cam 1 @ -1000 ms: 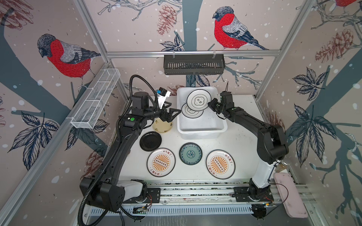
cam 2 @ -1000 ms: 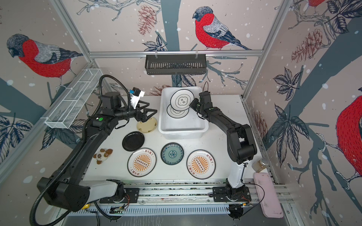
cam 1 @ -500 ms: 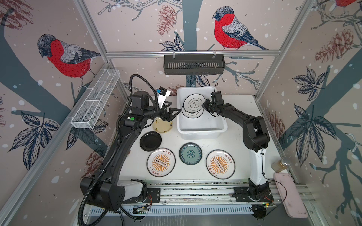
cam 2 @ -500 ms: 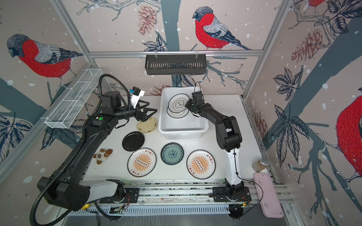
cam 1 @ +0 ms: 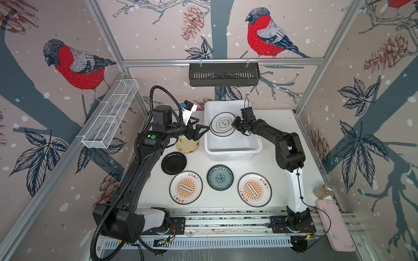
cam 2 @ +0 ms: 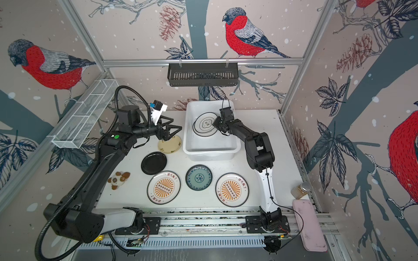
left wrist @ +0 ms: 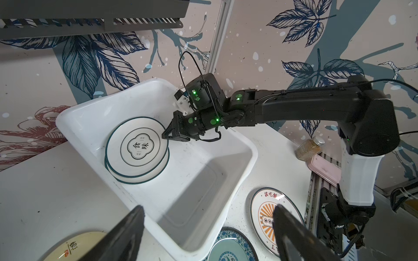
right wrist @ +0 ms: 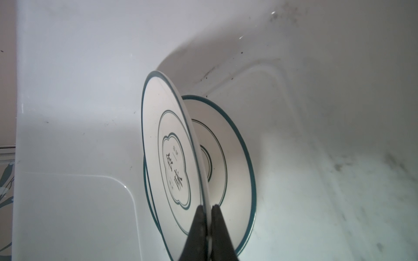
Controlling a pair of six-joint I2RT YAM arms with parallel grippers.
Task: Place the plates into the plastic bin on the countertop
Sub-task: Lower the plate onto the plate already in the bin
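The right gripper (right wrist: 207,209), clamped on the quatrefoil plate (cam 1: 222,123), has carried it left over the second plate (right wrist: 226,144) in the bin (cam 1: 233,154). The left gripper (cam 1: 203,123) stays spread wide above the yellow plate (cam 1: 188,146).

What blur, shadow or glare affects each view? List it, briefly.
Left wrist view: the left pincer is a dark, out-of-focus silhouette; a grey shadow crosses the plastic bin floor. Right wrist view: the right pincer is blurred where it clamps the quatrefoil plate, and the bin wall is partly in shadow. Both top views: even light, no strong glare on the countertop.
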